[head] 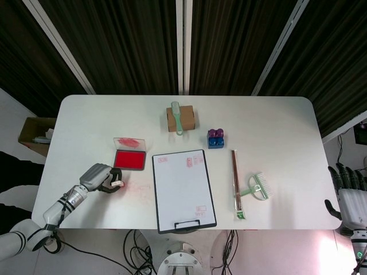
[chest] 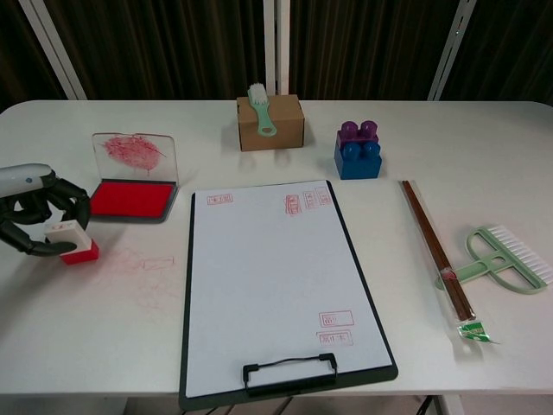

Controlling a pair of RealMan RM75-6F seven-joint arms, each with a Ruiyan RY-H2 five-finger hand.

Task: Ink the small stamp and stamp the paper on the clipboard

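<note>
Now the left hand (chest: 34, 220) is sitting low at the table's (head: 287, 132) left edge, forearm angling in from the lower left, dark fingers (chest: 19, 234) curling around the small stamp (chest: 73, 242), which is touching the tabletop just in front of the red ink pad (chest: 131, 200). Clipboard (chest: 276, 290) is lying mid-table, well apart from the stamp. Right hand (head: 348, 192) is hanging off the table's right edge, fingers spreading upward, holding nothing.
</note>
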